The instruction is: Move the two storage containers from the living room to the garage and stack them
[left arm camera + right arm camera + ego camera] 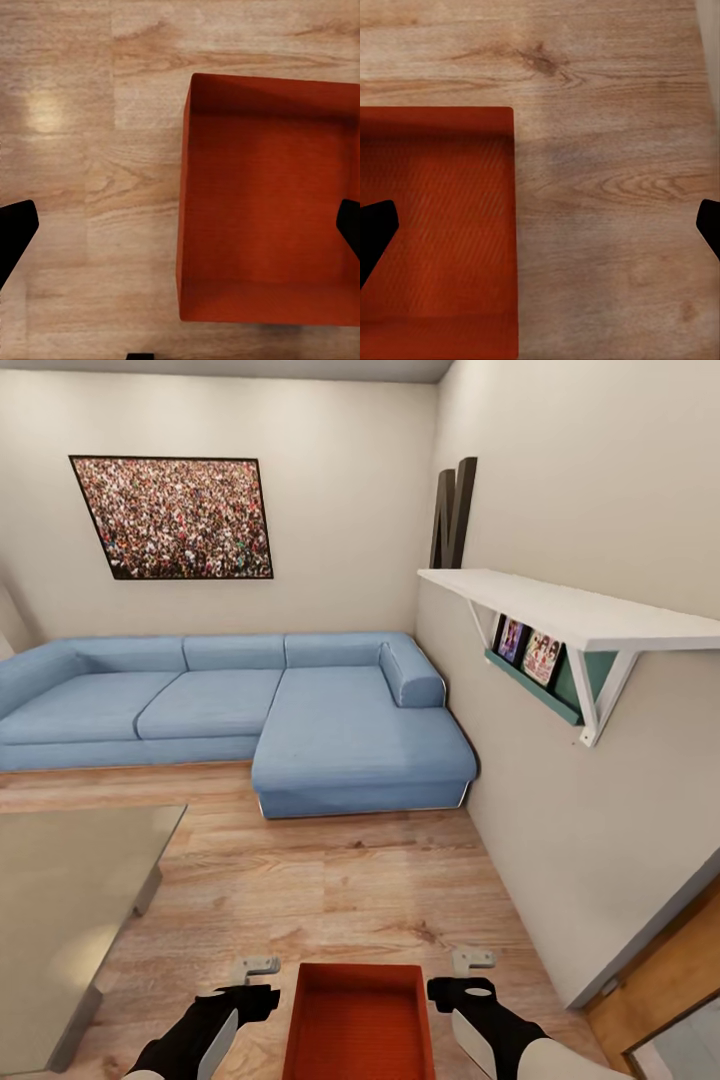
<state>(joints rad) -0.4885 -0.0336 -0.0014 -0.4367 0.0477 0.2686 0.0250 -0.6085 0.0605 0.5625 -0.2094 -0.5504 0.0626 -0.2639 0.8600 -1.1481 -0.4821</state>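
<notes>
One orange-red storage container (360, 1025) sits low in the head view on the living room's light wood planks, empty and lidless. My left gripper (254, 982) hovers at its left wall and my right gripper (468, 975) at its right wall. In the left wrist view the container (262, 195) lies under the left gripper (184, 225), which is open with its fingers spread across the wall. The right gripper (544, 225) is open too, one fingertip over the container (435, 225) and the other over the planks. Nothing is gripped.
A blue sectional sofa (300, 710) fills the back of the room. A grey-beige coffee table (60, 900) stands at the left. The right wall carries a white shelf (570, 610), with a wooden door (670, 980) low beside it. Open planks lie ahead of the container.
</notes>
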